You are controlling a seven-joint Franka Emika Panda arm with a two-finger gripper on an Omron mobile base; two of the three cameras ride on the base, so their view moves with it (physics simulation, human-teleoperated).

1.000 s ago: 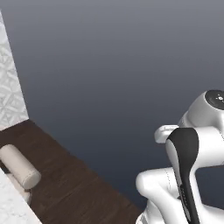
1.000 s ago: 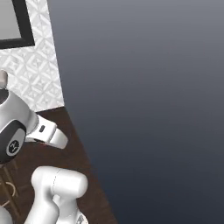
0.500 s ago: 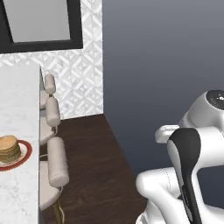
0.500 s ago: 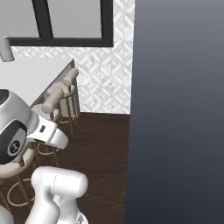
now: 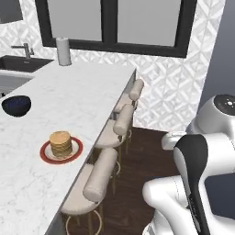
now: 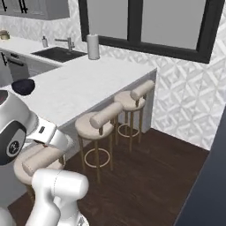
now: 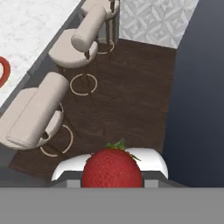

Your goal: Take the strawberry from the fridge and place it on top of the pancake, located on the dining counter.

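Red strawberry [image 7: 112, 170] clamped in pincer, leafy end away from camera; pancake [image 5: 60, 143] lies flat.

The strawberry [image 7: 112, 168] is red with a green leafy top. The tan pancake [image 5: 60, 143] sits on a red-rimmed plate [image 5: 45, 154]. The table [image 5: 69, 101] is white marble-patterned. The stools [image 5: 102, 174] are beige, the floor [image 6: 150, 176] dark wood, the bowl [image 5: 16, 105] dark blue.

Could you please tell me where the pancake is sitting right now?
In the left base view the pancake sits on a red-rimmed plate near the dining counter's stool-side edge, with a dark bowl further back to its left.
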